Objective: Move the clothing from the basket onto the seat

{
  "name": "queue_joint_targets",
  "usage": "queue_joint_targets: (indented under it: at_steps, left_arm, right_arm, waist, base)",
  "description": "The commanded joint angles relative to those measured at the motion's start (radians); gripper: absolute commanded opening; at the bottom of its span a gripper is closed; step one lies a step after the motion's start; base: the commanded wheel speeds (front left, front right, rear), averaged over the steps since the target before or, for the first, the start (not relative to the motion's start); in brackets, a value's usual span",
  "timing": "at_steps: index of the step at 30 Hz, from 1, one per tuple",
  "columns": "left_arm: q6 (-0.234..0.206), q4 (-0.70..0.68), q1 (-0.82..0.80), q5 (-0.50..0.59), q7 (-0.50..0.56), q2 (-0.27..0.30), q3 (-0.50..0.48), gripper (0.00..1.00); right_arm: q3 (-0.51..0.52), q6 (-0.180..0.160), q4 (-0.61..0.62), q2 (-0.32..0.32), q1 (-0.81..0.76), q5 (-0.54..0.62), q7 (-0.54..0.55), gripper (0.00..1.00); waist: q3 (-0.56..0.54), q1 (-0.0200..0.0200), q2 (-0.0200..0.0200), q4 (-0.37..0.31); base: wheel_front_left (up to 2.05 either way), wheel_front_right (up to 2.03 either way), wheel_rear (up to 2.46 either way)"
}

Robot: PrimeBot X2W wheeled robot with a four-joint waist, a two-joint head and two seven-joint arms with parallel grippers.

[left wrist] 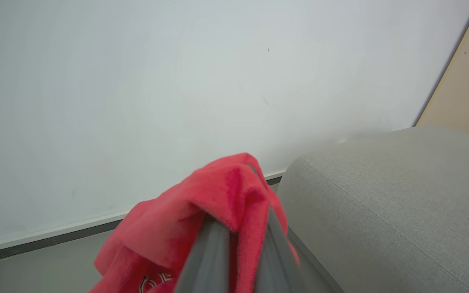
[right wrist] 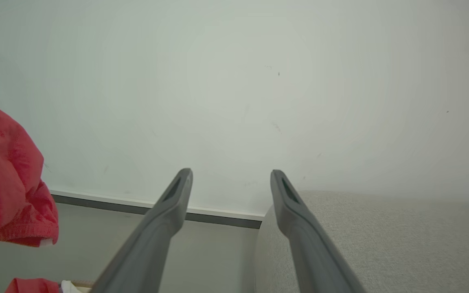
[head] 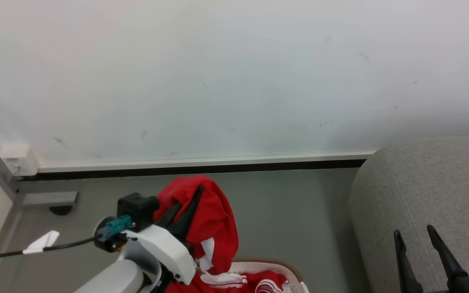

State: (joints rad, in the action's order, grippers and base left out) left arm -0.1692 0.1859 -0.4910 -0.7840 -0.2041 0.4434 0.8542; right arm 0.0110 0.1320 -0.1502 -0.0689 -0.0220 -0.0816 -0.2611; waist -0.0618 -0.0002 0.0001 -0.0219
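Observation:
My left gripper point(head: 196, 195) is shut on a red garment point(head: 214, 221) of the clothing, lifted above the basket point(head: 277, 266), whose tan rim peeks in at the bottom. More red clothing with white stripes point(head: 234, 283) lies in the basket. In the left wrist view the red garment point(left wrist: 202, 211) drapes over the fingers. The grey seat point(head: 426, 191) stands to the right, and it also shows in the left wrist view point(left wrist: 381, 211). My right gripper point(head: 413, 234) is open over the seat's front, with nothing between its fingers point(right wrist: 169, 211). The red garment point(right wrist: 6, 183) hangs at the right wrist view's left edge.
A pale wall with a white baseboard point(head: 202, 160) runs behind the grey floor point(head: 291, 211). A doorstop and frame post point(head: 51, 201) stand at the left corner. A black cable with a white tag point(head: 41, 243) trails from my left wrist.

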Motion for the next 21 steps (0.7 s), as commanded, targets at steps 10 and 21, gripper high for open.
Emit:
queue_joint_targets:
  at_steps: [10,21]
  left_arm:
    - [-0.026,-0.069,-0.016,-0.003,0.017,0.044,-0.019,0.0]
    - [-0.017,-0.103,-0.031,0.005,0.037,0.013,0.015,0.0]
  right_arm:
    - [-0.06,-0.002,0.017,-0.022,0.003,-0.011,-0.003,1.0]
    - [-0.385,-0.002,0.048,-0.16,0.092,-0.202,-0.003,1.0]
  waist:
    - [-0.017,0.0002,-0.0001,-0.022]
    - [-0.016,0.0002,-0.0001,-0.027]
  base:
    - [0.0,0.0,0.0]
    - [0.0,0.0,0.0]
